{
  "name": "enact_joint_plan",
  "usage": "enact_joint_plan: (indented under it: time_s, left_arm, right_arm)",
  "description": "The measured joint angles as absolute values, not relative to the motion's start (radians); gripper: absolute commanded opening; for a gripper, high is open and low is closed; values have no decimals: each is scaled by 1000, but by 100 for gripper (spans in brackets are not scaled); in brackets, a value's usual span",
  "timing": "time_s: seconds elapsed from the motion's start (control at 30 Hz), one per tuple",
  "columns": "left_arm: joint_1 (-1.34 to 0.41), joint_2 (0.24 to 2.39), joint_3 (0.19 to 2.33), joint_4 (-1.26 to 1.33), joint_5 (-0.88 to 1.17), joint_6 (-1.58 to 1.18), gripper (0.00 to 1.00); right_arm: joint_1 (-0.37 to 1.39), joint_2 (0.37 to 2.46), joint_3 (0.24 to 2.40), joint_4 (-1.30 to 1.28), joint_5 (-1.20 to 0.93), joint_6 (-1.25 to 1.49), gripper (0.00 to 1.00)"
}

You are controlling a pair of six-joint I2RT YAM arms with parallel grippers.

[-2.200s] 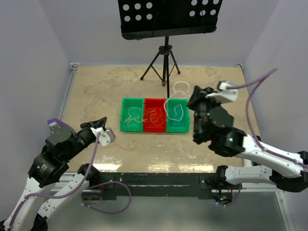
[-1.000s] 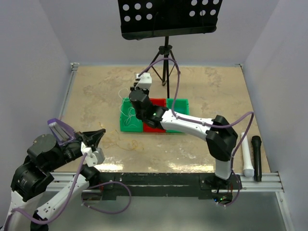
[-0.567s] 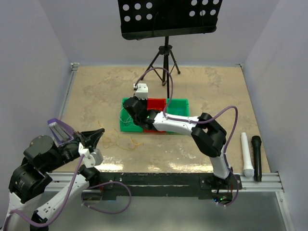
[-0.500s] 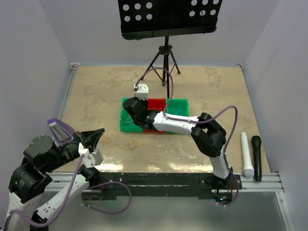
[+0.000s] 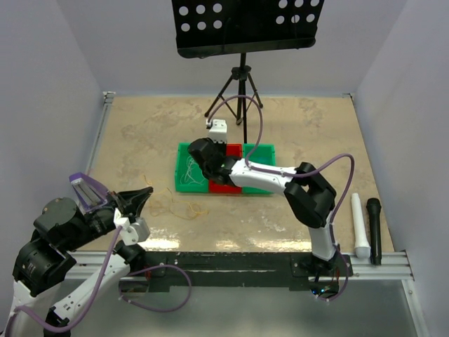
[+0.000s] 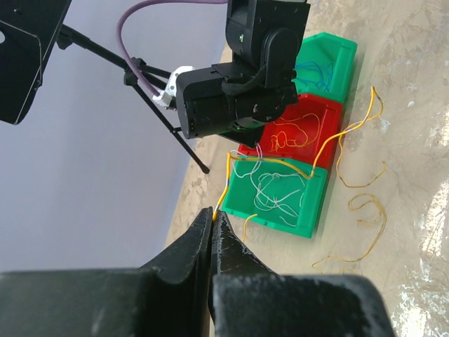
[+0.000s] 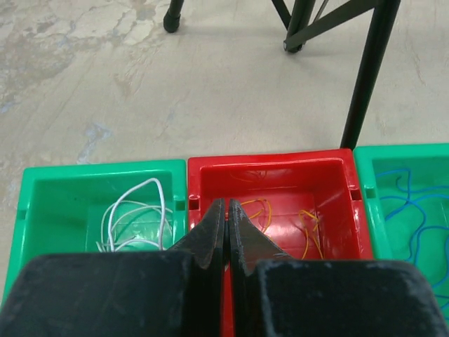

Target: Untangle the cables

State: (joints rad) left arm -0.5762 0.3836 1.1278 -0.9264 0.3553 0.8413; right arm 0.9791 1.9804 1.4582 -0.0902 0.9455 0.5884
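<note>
Left gripper [image 6: 212,213] was clenched at the near-left of the table [image 5: 140,133], its tips pinching one end of the yellow cable [image 6: 270,161]. That strand ran from the tips through the air left of the bins and fell in loose loops on the tabletop in front of the bins.

Right gripper [image 7: 225,207] hung over the wall between the left green and red bins, jaws pressed together, nothing seen between them.

Bin contents:
- White cable [image 7: 137,210] coiled in the left green bin.
- Orange cable [image 7: 309,235] in the red bin.
- Blue cable [image 7: 414,203] in the right green bin [image 7: 400,151].

Bare tabletop lay to the left of the bins and behind them, up to the tripod [image 5: 240,95] feet. Right of the bins the surface ran open to a white cylinder [image 5: 359,225] and a black microphone [image 5: 374,228] lying side by side at the right edge.
</note>
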Motion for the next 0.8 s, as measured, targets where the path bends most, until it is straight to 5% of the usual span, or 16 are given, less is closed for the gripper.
enact_joint_plan:
  time_s: [0.57,0.8]
  left_arm:
    - [-576,384,1128,-897,362,839,0]
    - [-576,384,1128,-889,364,838,0]
  right_arm:
    - [988,2182,1642,-86,789,534,0]
    - [988,2220,1656,-101,687,551,36]
